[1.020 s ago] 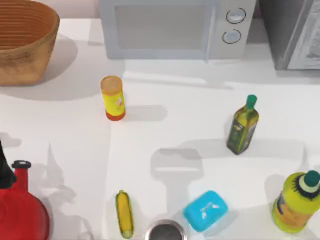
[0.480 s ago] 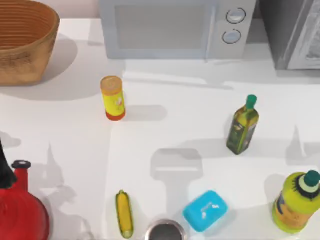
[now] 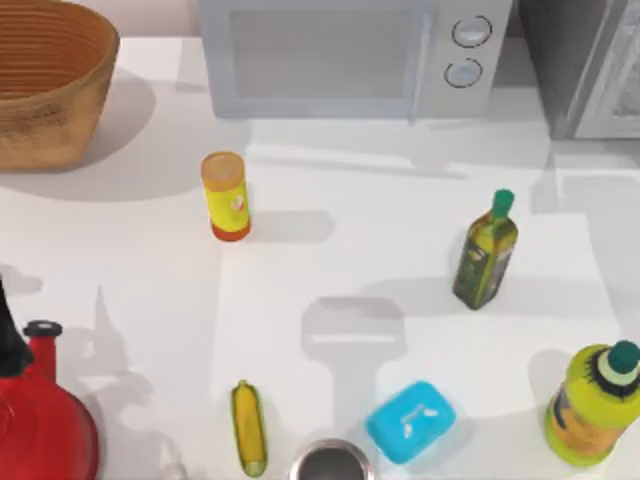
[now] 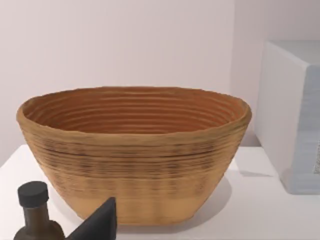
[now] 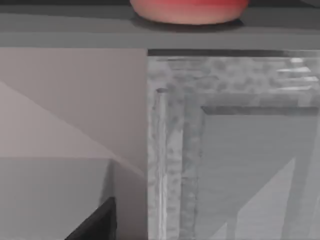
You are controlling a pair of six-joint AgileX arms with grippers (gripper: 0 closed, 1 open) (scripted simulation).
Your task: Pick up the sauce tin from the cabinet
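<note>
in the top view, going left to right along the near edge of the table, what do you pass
red kettle → corn cob → metal cup → blue soap bar → yellow-green bottle with teal cap

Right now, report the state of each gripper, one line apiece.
Left gripper: cannot be told; its wrist camera faces the brown woven basket.
Right gripper: cannot be told; its wrist camera faces the grey speckled cabinet.

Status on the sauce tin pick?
Done: nothing yet. In hand: right gripper faces the cabinet front, below the sauce tin, which sits ungrasped on the ledge above. Remaining: rise, grasp, lift. Left gripper is parked facing the basket.
</note>
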